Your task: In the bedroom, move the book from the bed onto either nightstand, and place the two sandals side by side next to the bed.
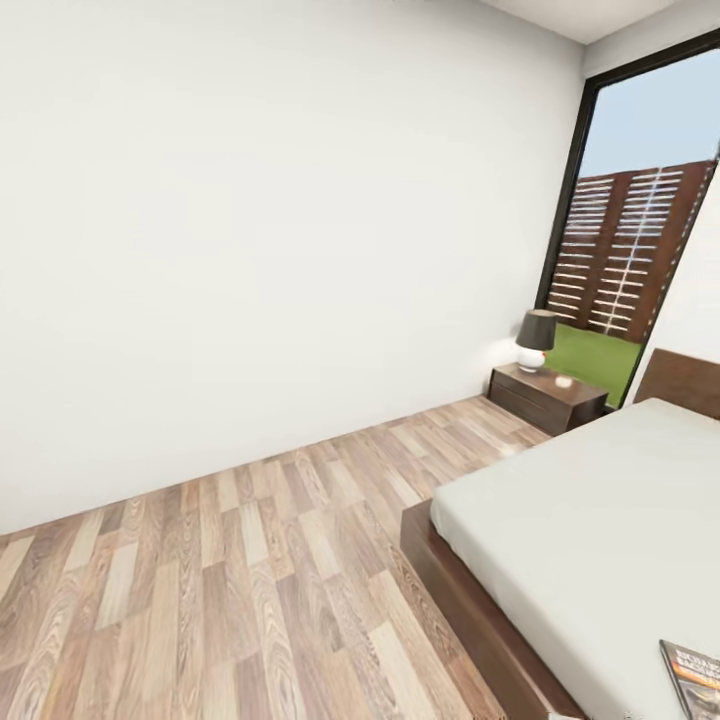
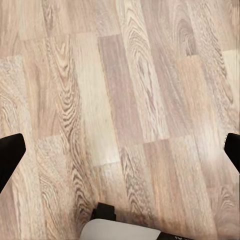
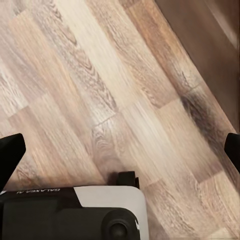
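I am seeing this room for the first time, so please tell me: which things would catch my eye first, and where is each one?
The bed, with a light-grey mattress on a dark wooden frame, takes up the right side of the head view, and the book lies at its near corner. Beyond it, against the far wall, the nightstand carries a lamp with a dark shade, beside a tall window showing a slatted fence. Both wrist views look down on the wood-plank floor.

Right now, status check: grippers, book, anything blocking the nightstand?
Left gripper and right gripper open, empty, over wood floor. Book lies on the bed, near edge. Nightstand ahead by window, carrying a lamp; no obstacle seen.
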